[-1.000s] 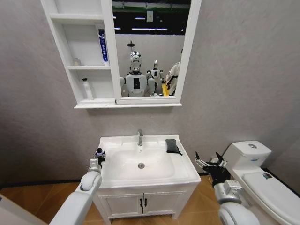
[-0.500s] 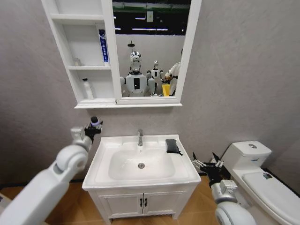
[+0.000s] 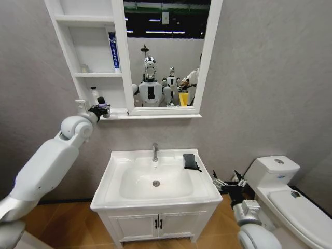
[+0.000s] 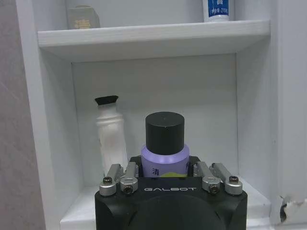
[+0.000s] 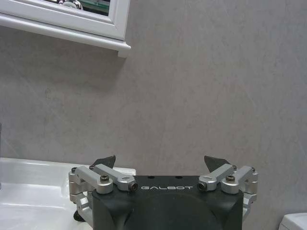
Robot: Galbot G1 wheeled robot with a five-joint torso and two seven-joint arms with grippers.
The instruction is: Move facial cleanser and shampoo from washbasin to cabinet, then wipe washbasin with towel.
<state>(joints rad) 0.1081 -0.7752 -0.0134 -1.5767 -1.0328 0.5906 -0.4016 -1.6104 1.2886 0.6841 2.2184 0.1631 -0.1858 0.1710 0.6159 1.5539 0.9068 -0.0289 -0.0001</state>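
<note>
Left gripper (image 3: 101, 110) is raised to the front of the cabinet's (image 3: 67, 46) bottom shelf, clamped around one purple bottle (image 4: 164, 154) with a black cap. The bottle stands upright, long axis vertical, cap up, just in front of the shelf opening; whether it touches the shelf board I can't tell. One white bottle (image 4: 109, 135) with a black cap already stands upright inside that bottom shelf, toward its outer side wall, beside and behind the purple one. On the middle shelf: one small greyish jar (image 4: 82, 17) and one white tube with blue label (image 4: 218, 9), upright. So two bottles at the bottom level, two items above.

One towel (image 3: 190, 161), dark and folded, lies flat on the washbasin's (image 3: 124, 160) back right rim, near the tap (image 3: 155, 152).

Right gripper (image 3: 229, 182) hangs low beside the washbasin's right edge, fingers spread apart, holding nothing, between it and the toilet (image 3: 290, 202).
</note>
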